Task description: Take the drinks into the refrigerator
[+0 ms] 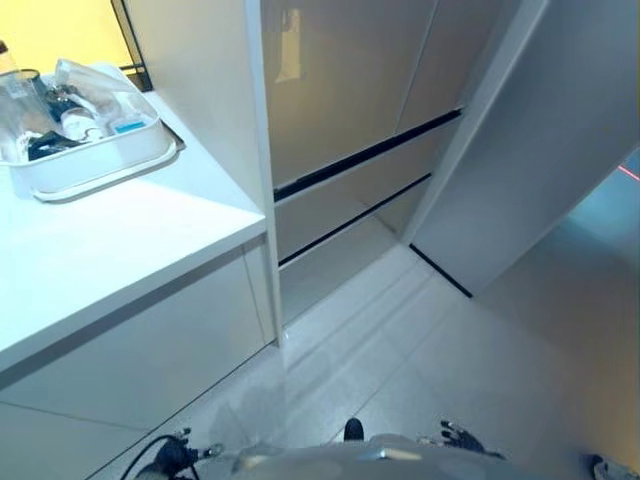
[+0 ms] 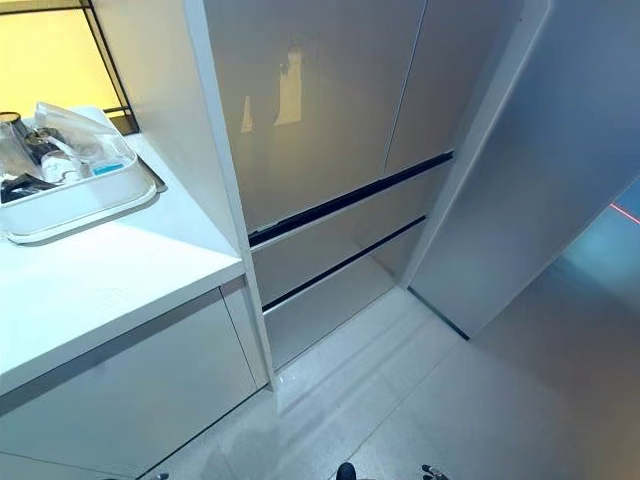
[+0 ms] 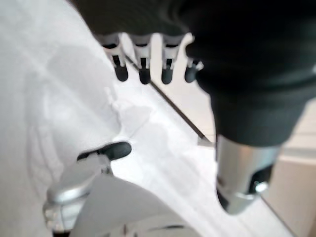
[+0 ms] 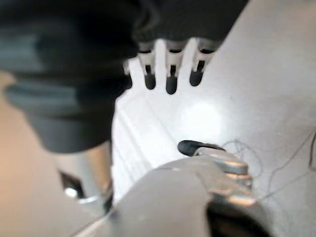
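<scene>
Here, drinks point(image 1: 70, 105) left in tray point(image 1: 100, 160), upper left on counter point(image 1: 120, 240); refrigerator point(image 2: 320, 130) shut; left hand point(image 3: 143, 54) and right hand point(image 4: 170, 64) hanging with fingers relaxed, empty.

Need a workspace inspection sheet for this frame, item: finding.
Surface: white counter, on the robot's left.
Job's things: white tray on the counter, holding clear bottles; refrigerator doors closed.
Clutter: nothing seen.
Hands: left hand and right hand both empty, fingers straight, hanging over the floor.
Cables: black cable at the left hand.
Surroundings: pale tiled floor; white panel right of the refrigerator.
</scene>
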